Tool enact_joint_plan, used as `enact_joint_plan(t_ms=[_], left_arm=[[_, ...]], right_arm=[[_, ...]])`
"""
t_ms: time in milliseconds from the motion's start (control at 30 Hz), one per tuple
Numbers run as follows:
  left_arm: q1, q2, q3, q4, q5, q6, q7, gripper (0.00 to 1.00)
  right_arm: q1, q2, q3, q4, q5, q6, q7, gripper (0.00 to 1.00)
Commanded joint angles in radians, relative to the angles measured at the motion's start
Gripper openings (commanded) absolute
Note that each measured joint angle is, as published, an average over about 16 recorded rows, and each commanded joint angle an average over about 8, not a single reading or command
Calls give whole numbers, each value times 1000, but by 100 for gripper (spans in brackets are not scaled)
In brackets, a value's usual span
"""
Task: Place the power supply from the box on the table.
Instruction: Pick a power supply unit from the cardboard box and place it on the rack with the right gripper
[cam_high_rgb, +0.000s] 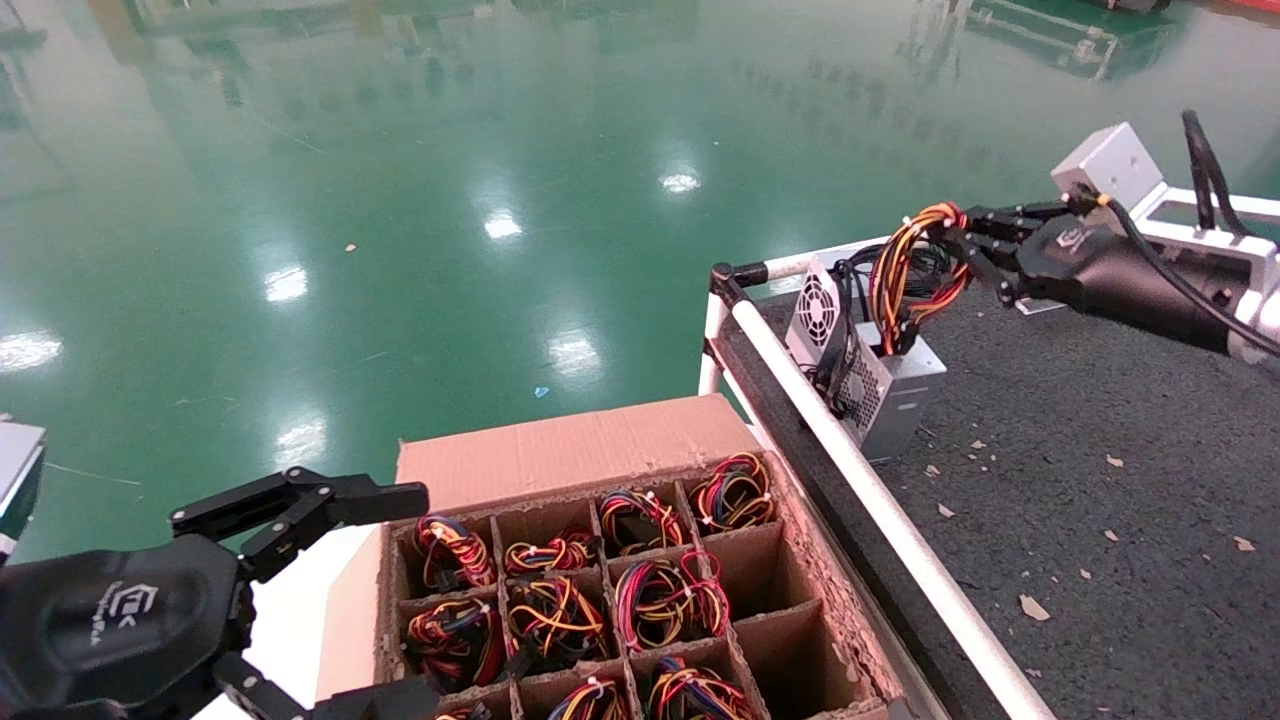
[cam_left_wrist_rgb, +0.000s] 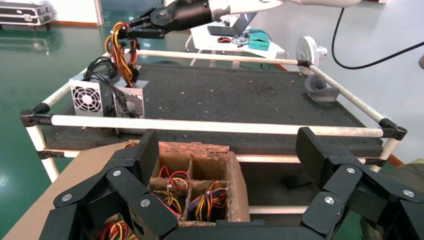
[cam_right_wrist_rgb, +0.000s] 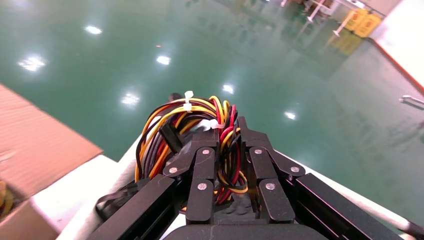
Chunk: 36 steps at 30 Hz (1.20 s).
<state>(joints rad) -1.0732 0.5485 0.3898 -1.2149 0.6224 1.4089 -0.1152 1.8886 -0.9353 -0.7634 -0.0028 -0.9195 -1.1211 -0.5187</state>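
The power supply, a small silver block with a perforated face, sits at the table's far-left corner; whether its base rests on the felt I cannot tell. My right gripper is shut on its red, yellow and black wire bundle above the block, with wires pinched between the fingers. The left wrist view shows the supply and the right gripper far off. The brown box stands below the table rail. My left gripper hangs open beside the box, holding nothing.
A silver unit with a round fan grille and black cables stands against the power supply. Several box cells hold coloured wire bundles; some cells by the rail look empty. A white pipe rail edges the table. Cardboard scraps dot the felt.
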Motion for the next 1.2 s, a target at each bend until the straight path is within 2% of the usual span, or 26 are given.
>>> enact_joint_plan(t_ms=[33,100,133,300,367,400,1200], left_arm=[[0,0,0,0,0,0,0,100],[0,0,0,0,0,0,0,100],[0,0,0,0,0,0,0,100],[0,0,0,0,0,0,0,100],[0,0,0,0,0,0,0,100],[0,0,0,0,0,0,0,100],[0,0,0,0,0,0,0,100]], right_arm=[[-7,6,-3,3,-4,-22,0,0],[-11,6,-4,4,-6,-31,2,6],[-12,4,-4,3,-6,-30,2,16],[-15,-6,-2,-1,-3,-18,8,79],[-16,-8,-2,-2,-3,-13,8,98],[-17,-9,-2,-2,-3,-12,8,100],[-16,-7,-2,-2,-2,-14,8,100]])
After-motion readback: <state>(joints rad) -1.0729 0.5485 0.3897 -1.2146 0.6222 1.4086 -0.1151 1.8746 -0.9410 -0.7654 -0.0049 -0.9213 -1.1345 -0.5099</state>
